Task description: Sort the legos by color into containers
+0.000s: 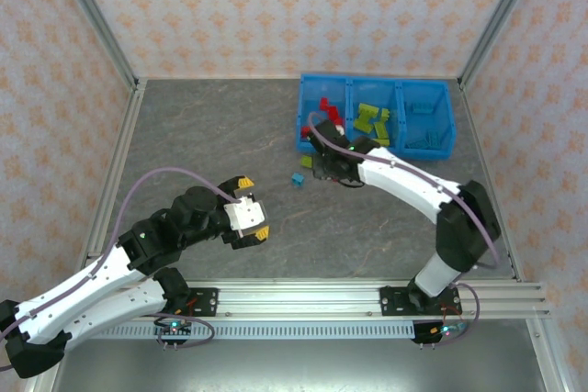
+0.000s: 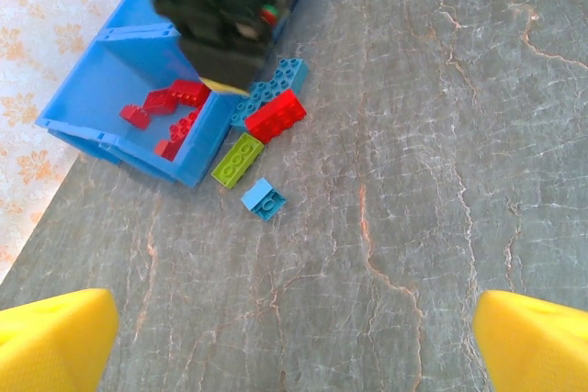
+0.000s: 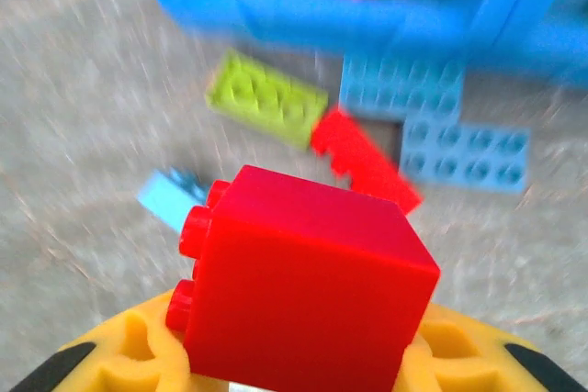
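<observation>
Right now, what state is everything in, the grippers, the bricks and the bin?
Left gripper: open, empty.
Right gripper: closed on red cube.
Red cube: held.
Bin: upright, with red, green and blue bricks sorted one colour per compartment.
Red brick: loose on table.
Green brick: loose on table.
Small blue brick: loose on table, apart from the others.

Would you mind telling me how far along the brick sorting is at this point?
Done: the bin holds red bricks, yellow-green bricks and light blue bricks, one color per compartment. In hand: the right tool grips a red cube. Left on the table: a green brick, a flat red brick, big blue bricks and a small blue brick.
</observation>
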